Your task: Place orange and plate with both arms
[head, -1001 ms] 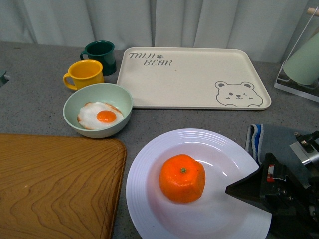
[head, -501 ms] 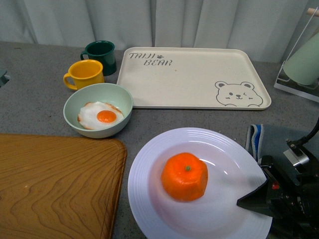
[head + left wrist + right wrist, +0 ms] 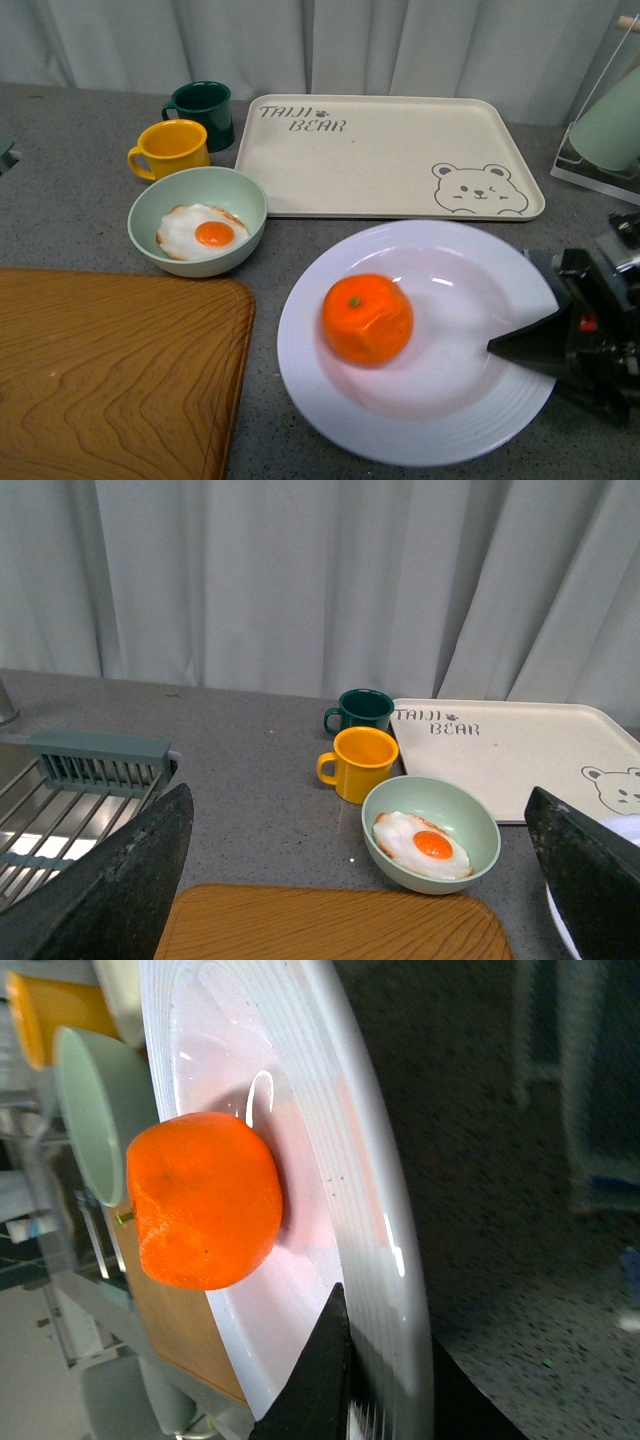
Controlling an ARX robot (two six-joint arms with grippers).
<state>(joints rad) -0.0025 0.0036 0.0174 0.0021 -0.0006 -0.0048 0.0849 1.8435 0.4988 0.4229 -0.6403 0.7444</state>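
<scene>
right jaws on plate (image 3: 405, 438) rim, apparently clamped; orange (image 3: 367, 318) sits in plate.

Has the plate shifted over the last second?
Yes. The plate, carrying the orange, has moved away from the robot, its far rim now nearly at the bear tray.

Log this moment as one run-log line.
right claw: shut on plate rim | orange: resting in plate, untouched | left claw: open, holding nothing
</scene>
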